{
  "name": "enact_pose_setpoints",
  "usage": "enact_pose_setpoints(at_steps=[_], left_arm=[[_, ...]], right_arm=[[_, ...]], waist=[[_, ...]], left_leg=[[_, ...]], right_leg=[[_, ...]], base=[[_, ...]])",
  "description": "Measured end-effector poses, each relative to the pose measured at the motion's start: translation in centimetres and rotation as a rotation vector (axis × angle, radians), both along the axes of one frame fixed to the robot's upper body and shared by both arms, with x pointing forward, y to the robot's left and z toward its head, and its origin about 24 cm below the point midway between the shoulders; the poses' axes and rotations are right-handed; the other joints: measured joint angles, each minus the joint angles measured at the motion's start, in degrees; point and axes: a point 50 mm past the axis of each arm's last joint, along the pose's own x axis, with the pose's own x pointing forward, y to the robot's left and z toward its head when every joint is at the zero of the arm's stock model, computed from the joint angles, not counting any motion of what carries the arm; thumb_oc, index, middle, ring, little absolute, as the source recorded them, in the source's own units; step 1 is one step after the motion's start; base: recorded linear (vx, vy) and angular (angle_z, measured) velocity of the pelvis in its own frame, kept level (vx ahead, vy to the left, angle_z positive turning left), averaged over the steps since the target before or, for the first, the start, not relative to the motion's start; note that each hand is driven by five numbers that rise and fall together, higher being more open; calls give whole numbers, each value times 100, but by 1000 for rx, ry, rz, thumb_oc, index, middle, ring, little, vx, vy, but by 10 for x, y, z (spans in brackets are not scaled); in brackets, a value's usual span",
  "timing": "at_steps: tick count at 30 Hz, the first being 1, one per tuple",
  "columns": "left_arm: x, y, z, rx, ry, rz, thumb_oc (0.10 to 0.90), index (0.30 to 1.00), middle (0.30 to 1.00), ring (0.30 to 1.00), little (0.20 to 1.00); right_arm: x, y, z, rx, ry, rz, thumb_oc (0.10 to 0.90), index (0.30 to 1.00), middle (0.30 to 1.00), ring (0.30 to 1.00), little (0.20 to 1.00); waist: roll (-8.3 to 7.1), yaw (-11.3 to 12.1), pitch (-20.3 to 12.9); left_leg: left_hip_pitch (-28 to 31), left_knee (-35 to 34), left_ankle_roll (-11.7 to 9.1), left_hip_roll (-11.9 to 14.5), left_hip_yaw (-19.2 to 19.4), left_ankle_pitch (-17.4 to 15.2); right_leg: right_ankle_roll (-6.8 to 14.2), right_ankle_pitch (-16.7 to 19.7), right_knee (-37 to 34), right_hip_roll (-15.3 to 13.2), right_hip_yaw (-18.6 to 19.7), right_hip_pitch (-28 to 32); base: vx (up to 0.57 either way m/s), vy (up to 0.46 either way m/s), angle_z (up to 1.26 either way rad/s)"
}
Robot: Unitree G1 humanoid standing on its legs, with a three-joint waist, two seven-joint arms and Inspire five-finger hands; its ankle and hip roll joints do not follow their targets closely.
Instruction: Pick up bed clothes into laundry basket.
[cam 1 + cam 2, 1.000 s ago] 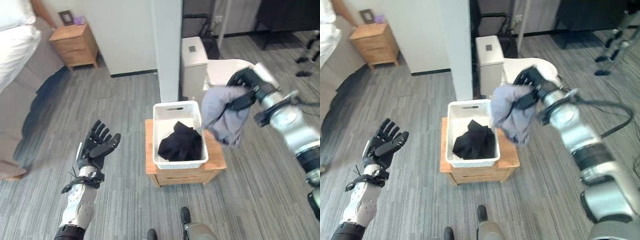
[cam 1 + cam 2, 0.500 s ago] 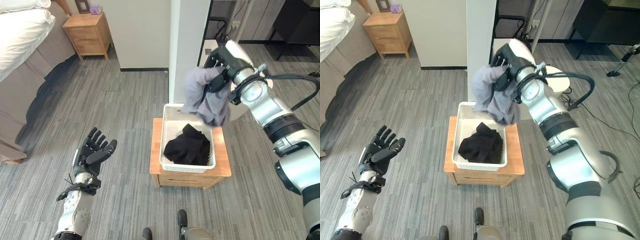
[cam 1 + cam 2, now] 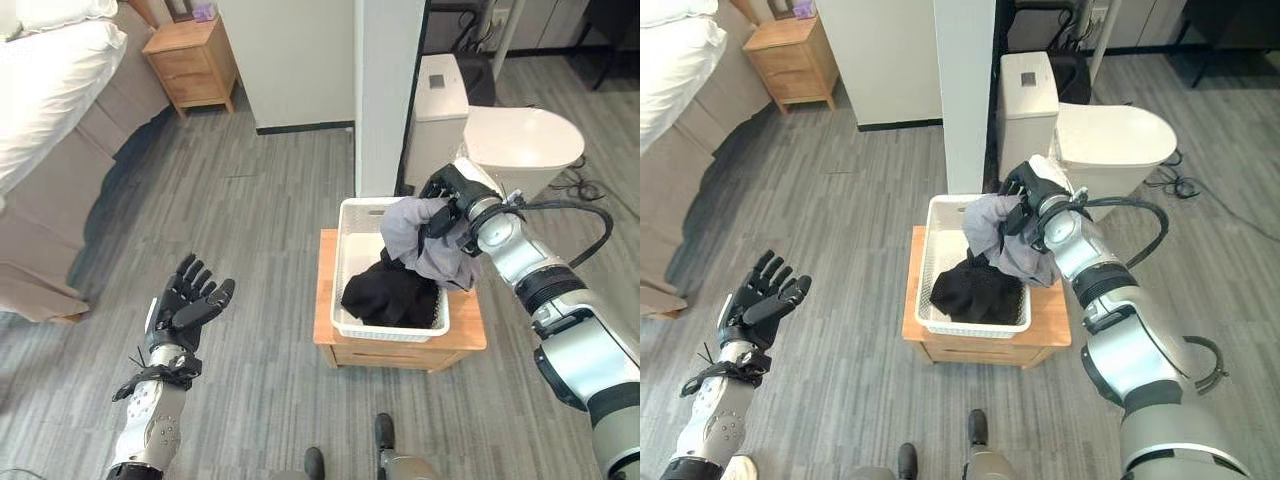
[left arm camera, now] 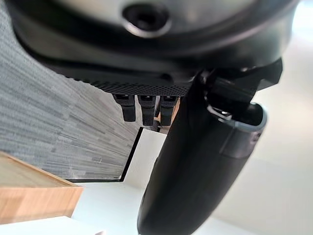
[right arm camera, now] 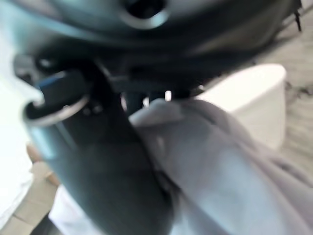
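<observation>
Left eye view: right hand (image 3: 452, 196) is clutching limp grey cloth (image 3: 425, 244) by its bunched top over the basket (image 3: 346, 262); left hand (image 3: 188, 302) is hanging open.

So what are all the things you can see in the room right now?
Grey crumpled cloth: one, held over the basket's right side.
Black bundled garment: one, inside the basket.
White slatted plastic laundry basket: one, on the low table.
Low wooden table: one, under the basket.
Wooden nightstand: one, far left by the bed.
White-covered bed: one, left edge.
White toilet: one, behind the basket.
Right hand: fingers curled round the cloth.
Left hand: open, raised over the floor.
</observation>
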Motion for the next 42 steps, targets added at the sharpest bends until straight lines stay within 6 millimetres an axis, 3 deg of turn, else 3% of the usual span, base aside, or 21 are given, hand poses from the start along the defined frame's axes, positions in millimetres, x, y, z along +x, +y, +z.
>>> enact_pose_setpoints(at_steps=[3,13,23,25,29,32,37,42], left_arm=[[2,-4,0,0,5,-5,800,900,900,900,900],[7,-23,-4,-37,6,-47,800,900,900,900,900],[7,-27,-6,-58,8,-47,800,900,900,900,900],[7,-27,-7,-58,10,-45,800,900,900,900,900],[7,-27,-7,-61,10,-44,800,900,900,900,900],[6,-27,-8,-61,12,-43,800,900,900,900,900],[6,-27,-8,-62,17,-39,800,900,900,900,900],[4,-26,-10,-61,24,-34,800,900,900,900,900]], right_arm=[[-1,9,-15,-13,44,12,400,300,300,300,300],[1,44,-29,-12,72,87,400,300,300,300,300],[-1,85,-3,-56,-39,259,400,300,300,300,300],[-4,97,11,-55,-91,311,400,300,300,300,300],[-4,109,19,-46,-120,347,400,300,300,300,300],[-5,115,19,-38,-120,362,400,300,300,300,300],[-6,126,13,-32,-109,381,400,300,300,300,300],[-3,123,-6,-97,-37,358,400,300,300,300,300]], waist=[[32,-4,-6],[32,2,-6],[17,6,-3],[-40,7,-7],[-172,17,-13],[-256,19,-11],[-270,17,-10],[-269,39,-10]], left_leg=[[-23,0,-9,3,-22,27],[-24,-7,-8,3,-55,52],[44,-23,-5,3,-57,65],[62,-29,-4,8,-68,71],[109,-35,-4,12,-71,71],[117,-36,-3,12,-72,72],[118,-35,-3,14,-72,72],[113,-33,-3,13,-77,72]], right_leg=[[-29,34,-39,0,-32,7],[-47,84,-77,0,-51,34],[-48,100,-79,3,-54,100],[-48,100,-79,7,-70,121],[-48,100,-79,12,-72,167],[-49,100,-79,12,-71,174],[-49,100,-79,14,-70,174],[-49,99,-79,13,-72,172]], base=[[4,-6,1],[1,-1,0],[0,0,0],[0,0,0],[0,0,0],[0,0,0],[0,0,0],[0,0,0]])
